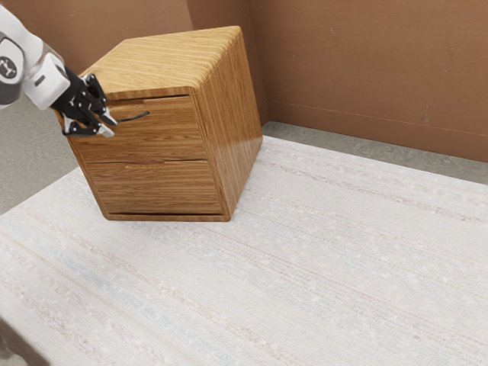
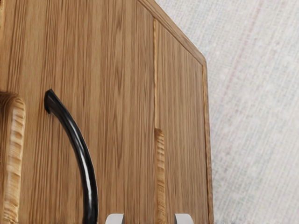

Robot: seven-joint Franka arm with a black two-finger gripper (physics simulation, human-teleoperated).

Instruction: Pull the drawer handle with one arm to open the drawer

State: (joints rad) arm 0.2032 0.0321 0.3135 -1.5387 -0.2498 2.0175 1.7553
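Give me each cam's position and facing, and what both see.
Exterior view: raised beside the arm, looking down across the table at the wooden cabinet; the arm and open gripper enter from its upper left.
Wrist view: on the hand, facing the top drawer front close up; two grey fingertips peek in.
Shared: the black handle, that drawer front, the table.

Ext cam is sitting high at the arm's side, well back, looking down across the worktop at the cabinet. Wrist cam is facing the drawer front v. close up. Both are catching its black handle.
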